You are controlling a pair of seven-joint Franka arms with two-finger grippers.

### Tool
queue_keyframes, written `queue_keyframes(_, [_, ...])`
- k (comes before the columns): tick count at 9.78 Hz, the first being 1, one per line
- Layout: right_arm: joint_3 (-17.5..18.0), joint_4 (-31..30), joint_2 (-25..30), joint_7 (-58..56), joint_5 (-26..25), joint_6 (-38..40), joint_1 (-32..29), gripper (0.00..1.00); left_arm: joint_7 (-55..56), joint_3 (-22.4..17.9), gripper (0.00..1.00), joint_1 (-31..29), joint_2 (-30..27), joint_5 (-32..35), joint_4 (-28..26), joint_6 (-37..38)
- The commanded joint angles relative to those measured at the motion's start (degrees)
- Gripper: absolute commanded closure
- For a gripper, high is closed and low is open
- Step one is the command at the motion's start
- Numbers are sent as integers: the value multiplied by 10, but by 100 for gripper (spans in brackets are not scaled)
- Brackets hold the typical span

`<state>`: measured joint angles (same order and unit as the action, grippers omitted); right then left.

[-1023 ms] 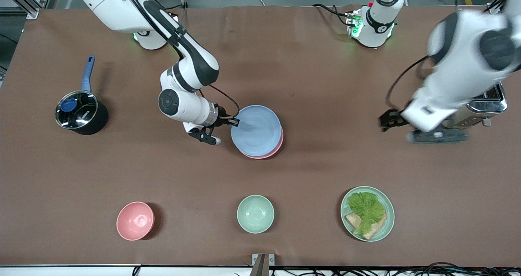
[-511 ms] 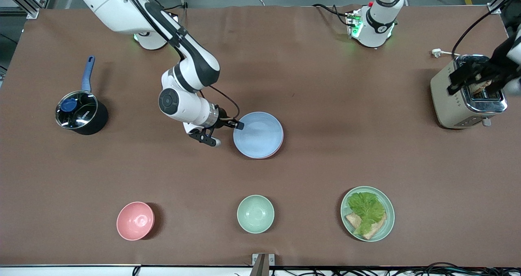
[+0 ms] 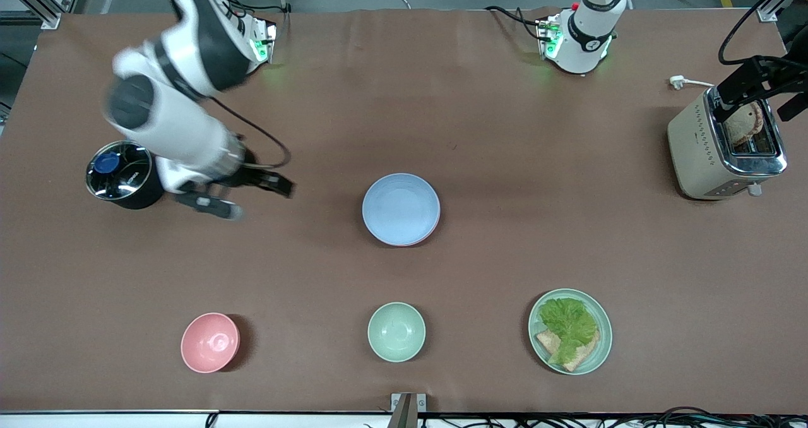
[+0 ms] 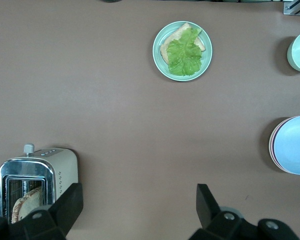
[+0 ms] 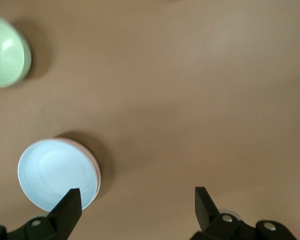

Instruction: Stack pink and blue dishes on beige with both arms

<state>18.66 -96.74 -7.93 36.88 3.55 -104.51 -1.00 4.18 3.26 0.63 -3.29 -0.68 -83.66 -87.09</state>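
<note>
**Stack looks finished, both arms clear**

The blue plate [image 3: 401, 208] lies on the pink plate [image 3: 433, 225] mid-table; beige presumably sits hidden underneath. The right gripper [image 3: 243, 194] hangs empty, fingers apart, beside the pot [image 3: 125, 177]. The left gripper [image 3: 767, 90] hangs spread over the toaster [image 3: 701, 145]. Next likely only parking.

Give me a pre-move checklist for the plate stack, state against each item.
1. Blue plate on top of the stack: ok.
2. Pink plate directly under it, only its rim showing: ok.
3. Beige plate at the bottom: cannot tell, hidden.
4. Right hand open, off the stack, beside the pot: ok.
5. Left hand open, above the toaster: ok.
</note>
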Motion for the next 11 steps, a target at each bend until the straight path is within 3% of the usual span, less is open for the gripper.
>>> queue_keyframes(1, [-96,37,41,-118,-12,53,-1,0,6,0,0,4,6,5,-7,44])
queue_keyframes(4, [-203,29,96,-279,-13,84,-15,0,6,-12,0,7,4,3,-18,42])
queue_keyframes(5, [-215,37,95,-290,-14,84,-16,0,-2,-12,0,7,4,3,-19,37])
queue_keyframes(7, [-219,135,79,-297,-33,159,-17,0,-9,-12,0,6,4,0,-19,37])
queue_keyframes(8, [-218,154,63,-305,-32,178,-15,0,-9,-12,0,6,4,0,-19,38])
queue_keyframes(11, [-217,155,61,-327,-33,182,-14,0,-9,-12,0,5,5,1,-20,38])
